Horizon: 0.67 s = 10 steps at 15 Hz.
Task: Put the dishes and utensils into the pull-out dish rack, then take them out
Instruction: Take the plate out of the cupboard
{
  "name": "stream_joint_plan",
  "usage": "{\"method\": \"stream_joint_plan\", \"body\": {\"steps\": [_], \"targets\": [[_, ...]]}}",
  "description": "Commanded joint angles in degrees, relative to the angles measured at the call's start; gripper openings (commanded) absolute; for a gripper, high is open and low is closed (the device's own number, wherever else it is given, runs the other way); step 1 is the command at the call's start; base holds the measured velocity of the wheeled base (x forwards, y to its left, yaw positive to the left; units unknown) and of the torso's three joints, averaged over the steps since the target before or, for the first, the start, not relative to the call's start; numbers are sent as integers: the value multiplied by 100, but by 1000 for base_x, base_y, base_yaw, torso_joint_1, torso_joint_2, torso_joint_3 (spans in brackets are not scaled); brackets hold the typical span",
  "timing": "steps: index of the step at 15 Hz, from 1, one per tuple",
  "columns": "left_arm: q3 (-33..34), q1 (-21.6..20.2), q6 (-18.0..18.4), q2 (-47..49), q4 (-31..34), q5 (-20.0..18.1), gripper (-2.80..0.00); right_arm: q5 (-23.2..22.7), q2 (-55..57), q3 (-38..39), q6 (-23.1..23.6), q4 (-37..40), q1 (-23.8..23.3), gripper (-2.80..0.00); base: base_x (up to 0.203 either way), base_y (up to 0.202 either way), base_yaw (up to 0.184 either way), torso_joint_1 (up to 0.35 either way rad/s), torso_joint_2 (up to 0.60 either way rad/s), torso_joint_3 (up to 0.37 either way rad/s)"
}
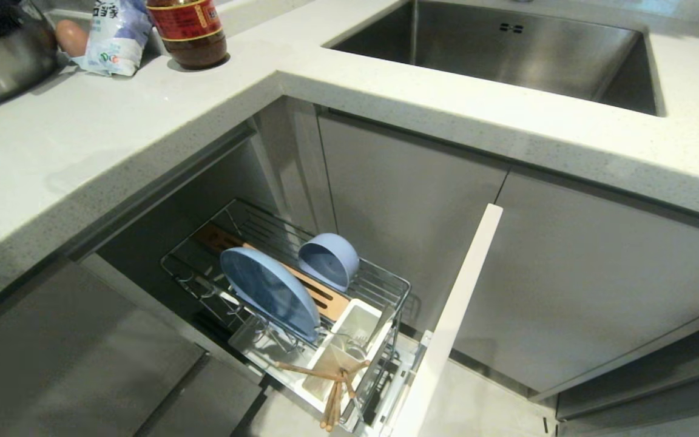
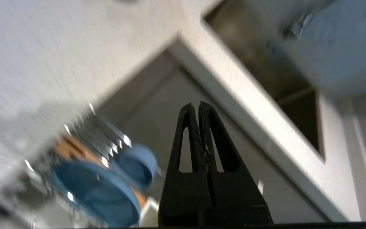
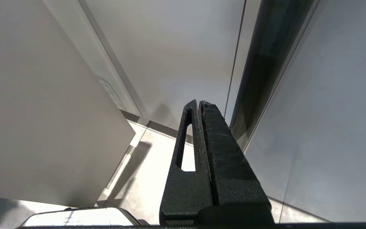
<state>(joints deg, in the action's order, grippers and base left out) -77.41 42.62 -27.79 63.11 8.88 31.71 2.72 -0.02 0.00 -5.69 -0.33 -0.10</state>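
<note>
The left gripper (image 2: 199,106) has its two black fingers pressed together with nothing between them. It is aimed at the pale cabinet corner under the countertop (image 2: 259,124), and the pull-out dish rack (image 2: 84,140) lies off to one side of its tips and lower down.

Nearest the gripper in that rack is the pale blue plate (image 1: 269,293), standing on edge in the prongs. It looks stiff, matte and probably breakable, so I judge the exposed upper rim to be the place to pinch, lifting straight up out of the wires.

Close beside the plate, the white utensil cup (image 1: 349,340) holds thin metal cutlery, too small to tell apart. The wooden chopsticks (image 1: 332,388) lie splayed at the cup's front end. They should be light and liable to roll or twist, so a grip near the middle of the bunch seems safest.

Beyond the plate, the pale blue bowl (image 1: 329,260) rests tipped on its side against the wire, past the light-wood strip (image 1: 319,291). Its rim offers the only thin edge to take.

Farther off, the steel sink (image 1: 507,48) is set into the countertop.

The right gripper (image 3: 199,102), also pressed shut and empty, hangs by the cabinet fronts, well apart from the rack.
</note>
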Motion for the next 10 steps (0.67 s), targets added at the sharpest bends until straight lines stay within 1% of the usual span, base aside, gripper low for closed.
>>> {"method": "stream_joint_plan", "body": {"steps": [1, 3, 4, 7, 8, 9, 10], "targets": [[74, 666, -629, 644, 730, 190, -280, 1, -24, 0, -2, -2, 1, -280, 0, 0, 0, 0, 0, 0], [32, 912, -1070, 1014, 1215, 270, -280, 1, -20, 0, -2, -2, 1, -280, 0, 0, 0, 0, 0, 0], [5, 964, -1272, 1197, 1377, 360, 0, 1, -24, 0, -2, -2, 1, -280, 0, 0, 0, 0, 0, 0], [-163, 1044, -1999, 1665, 2184, 592, 0, 1, -24, 0, -2, -2, 1, -280, 0, 0, 0, 0, 0, 0], [-154, 1046, -2345, 1836, 2487, 606, 0, 1, -24, 0, -2, -2, 1, -280, 0, 0, 0, 0, 0, 0], [-152, 1046, -2603, 2011, 2690, 620, 0, 1, -24, 0, -2, -2, 1, -280, 0, 0, 0, 0, 0, 0], [-151, 1042, -2733, 2189, 2751, 629, 0, 1, -24, 0, -2, -2, 1, -280, 0, 0, 0, 0, 0, 0]]}}
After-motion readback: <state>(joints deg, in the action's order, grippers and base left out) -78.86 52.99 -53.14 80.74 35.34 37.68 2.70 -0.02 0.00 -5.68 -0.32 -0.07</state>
